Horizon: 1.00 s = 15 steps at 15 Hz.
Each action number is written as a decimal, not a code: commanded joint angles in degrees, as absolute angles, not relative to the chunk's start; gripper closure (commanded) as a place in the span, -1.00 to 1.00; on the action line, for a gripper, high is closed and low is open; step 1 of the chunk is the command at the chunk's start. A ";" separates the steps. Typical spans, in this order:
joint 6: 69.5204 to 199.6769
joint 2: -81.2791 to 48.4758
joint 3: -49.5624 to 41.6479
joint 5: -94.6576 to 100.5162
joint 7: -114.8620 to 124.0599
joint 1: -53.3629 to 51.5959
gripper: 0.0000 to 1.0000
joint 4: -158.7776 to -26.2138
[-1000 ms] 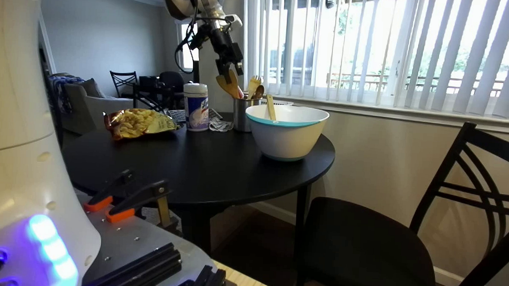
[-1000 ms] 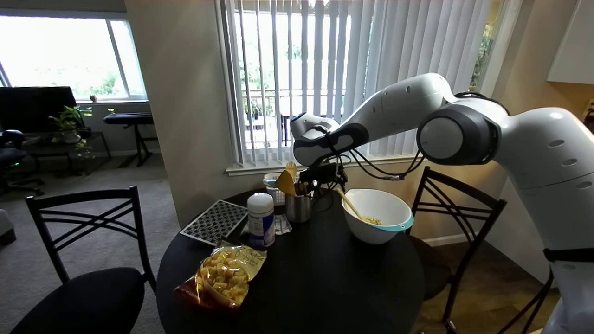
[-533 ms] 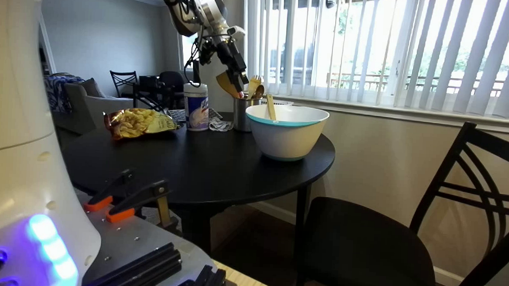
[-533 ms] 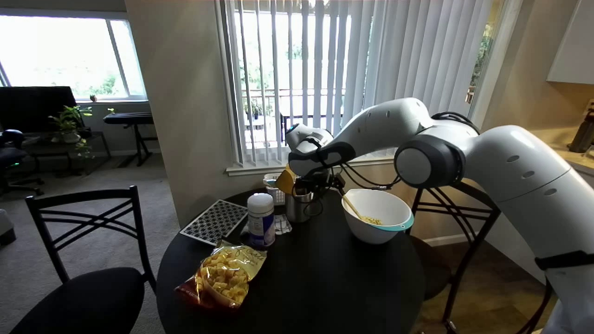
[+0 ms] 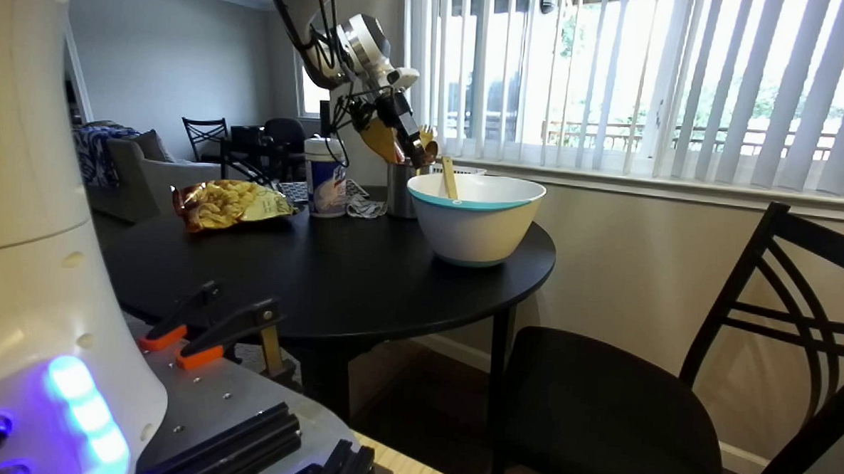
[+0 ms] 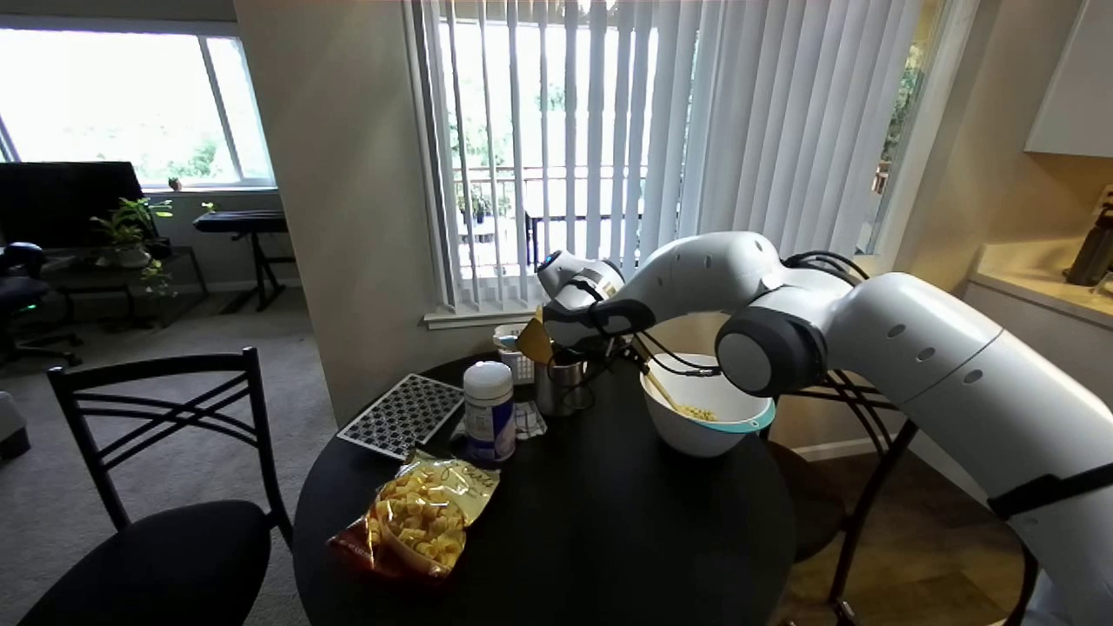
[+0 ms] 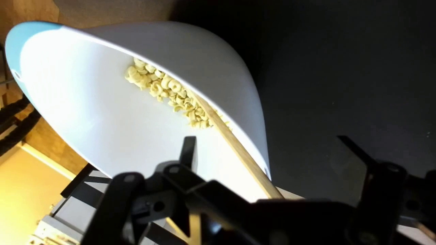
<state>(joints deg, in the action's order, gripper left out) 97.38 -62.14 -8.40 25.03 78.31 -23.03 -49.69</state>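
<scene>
My gripper (image 7: 267, 141) is open, with its fingers spread wide and nothing between the tips. In an exterior view the gripper (image 5: 418, 157) points down beside the bowl, in front of the utensils. A white bowl with a turquoise rim (image 5: 475, 232) stands on the table; it also shows in the wrist view (image 7: 218, 58). It holds yellow spiral pasta (image 7: 167, 86). A wooden handle (image 7: 235, 143) leans over the bowl's rim and runs in under the gripper, apart from the fingertips; its upper end is hidden there. The handle shows in both exterior views (image 5: 449, 180) (image 6: 661, 389).
A metal utensil holder (image 6: 558, 391) with a wooden spatula (image 6: 534, 341) stands close by the gripper. A wipes canister (image 6: 489, 417), a snack bag (image 6: 422, 513), a white basket (image 6: 522, 367) and a patterned board (image 6: 404, 416) are on the round black table (image 5: 334, 283). A chair (image 5: 600, 401) stands beside it.
The arm has come down, and the gripper has moved lower and towards the bowl, past the utensil holder's top. The bowl, handle and other table things have not moved.
</scene>
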 commanded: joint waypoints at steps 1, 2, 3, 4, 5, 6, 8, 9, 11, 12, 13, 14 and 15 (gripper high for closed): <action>92.17 -67.20 -9.72 23.65 79.10 -22.32 -1.00 -39.51; 91.33 -68.01 -10.08 23.81 79.02 -22.28 -1.00 -37.73; 90.93 -68.33 -9.86 24.31 79.22 -21.98 -1.00 -36.84; 90.59 -68.97 -10.04 24.39 79.23 -21.86 -1.00 -35.57; 90.59 -69.60 -10.16 24.46 79.15 -21.72 -1.00 -34.56; 90.70 -70.23 -10.25 24.50 79.18 -21.55 -1.00 -33.60; 91.37 -71.59 -10.36 24.47 79.02 -21.03 -1.00 -31.93; 91.55 -72.19 -10.37 24.43 78.88 -20.74 -1.00 -31.28; 91.84 -73.27 -10.32 24.38 78.67 -20.13 -1.00 -30.10; 91.93 -73.73 -10.30 24.33 78.84 -19.83 -1.00 -29.60; 92.22 -74.23 -10.44 24.55 78.83 -19.60 -1.00 -29.09; 92.56 -74.64 -10.42 24.55 78.92 -19.35 -1.00 -28.66; 92.87 -75.03 -10.46 24.63 78.95 -19.17 -1.00 -28.27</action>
<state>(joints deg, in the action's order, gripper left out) 92.36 -73.16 -10.23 25.01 78.32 -19.89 -31.11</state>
